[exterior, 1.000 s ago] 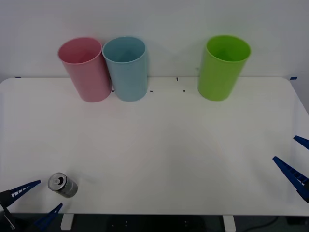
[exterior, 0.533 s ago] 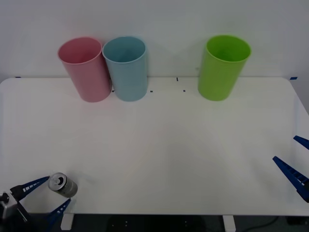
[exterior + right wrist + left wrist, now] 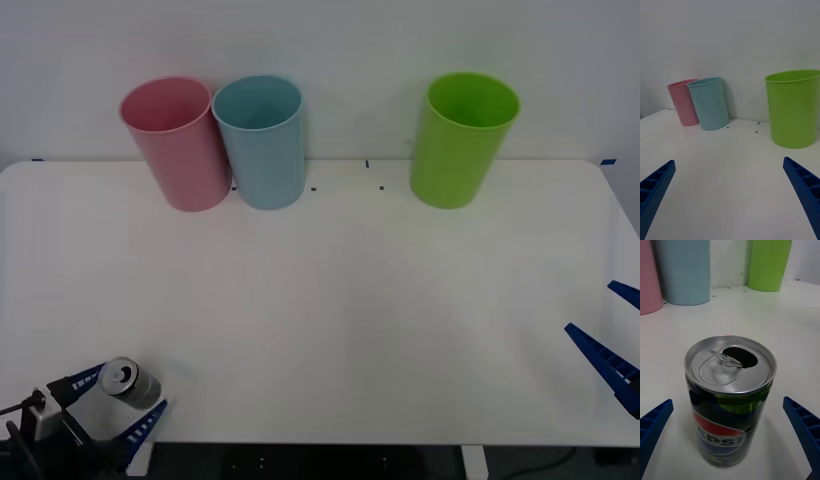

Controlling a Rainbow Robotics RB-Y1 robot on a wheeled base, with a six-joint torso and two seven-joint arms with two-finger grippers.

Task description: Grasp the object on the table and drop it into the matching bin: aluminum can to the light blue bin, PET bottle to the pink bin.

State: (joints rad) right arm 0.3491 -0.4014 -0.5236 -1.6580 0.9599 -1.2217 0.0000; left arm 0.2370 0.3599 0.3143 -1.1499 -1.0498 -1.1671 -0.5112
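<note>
Aluminium can is stood upright, opened, at the near left corner of the table, flanked by the wide-open, empty left gripper so it can be clamped. The light blue bin is set far back beside the pink bin; the right gripper, spread and empty, is parked at the right edge.

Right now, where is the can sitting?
In the front view the aluminum can stands upright at the table's near-left corner, between the open fingers of the left gripper, far from the light blue bin.
</note>
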